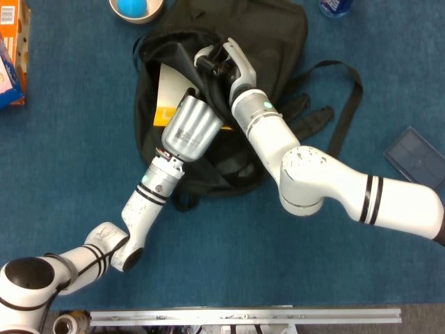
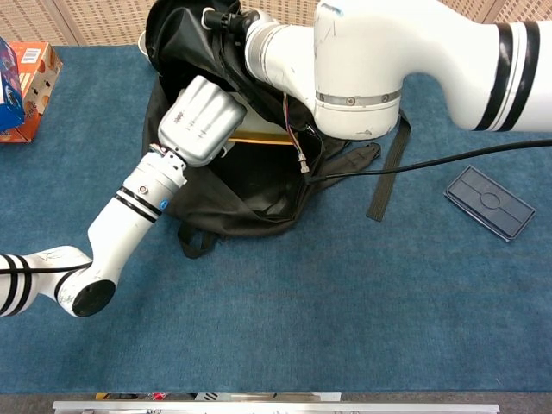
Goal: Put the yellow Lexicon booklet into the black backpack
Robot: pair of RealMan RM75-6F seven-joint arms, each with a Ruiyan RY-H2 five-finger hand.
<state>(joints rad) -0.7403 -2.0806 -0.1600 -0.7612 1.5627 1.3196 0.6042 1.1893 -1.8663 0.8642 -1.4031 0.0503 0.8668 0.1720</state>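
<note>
Around my backpack [image 1: 278, 31] I see a bowl [image 1: 136, 8], boxes [image 1: 12, 56] and a dark tray [image 1: 416, 157]. My left hand [image 1: 189, 130] covers most of the booklet [image 1: 165, 94], which sits tilted inside the opening; I can't tell its grip. My right hand [image 1: 221, 59] clutches the raised flap.

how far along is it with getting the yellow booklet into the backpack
Done: the black backpack lies open, its flap held up by the right hand. In hand: the left hand is at the yellow Lexicon booklet, which sits tilted in the opening, partly inside; the grip itself is hidden. Left: pushing the booklet fully in, since part of it shows in the head view, then letting go.
</note>
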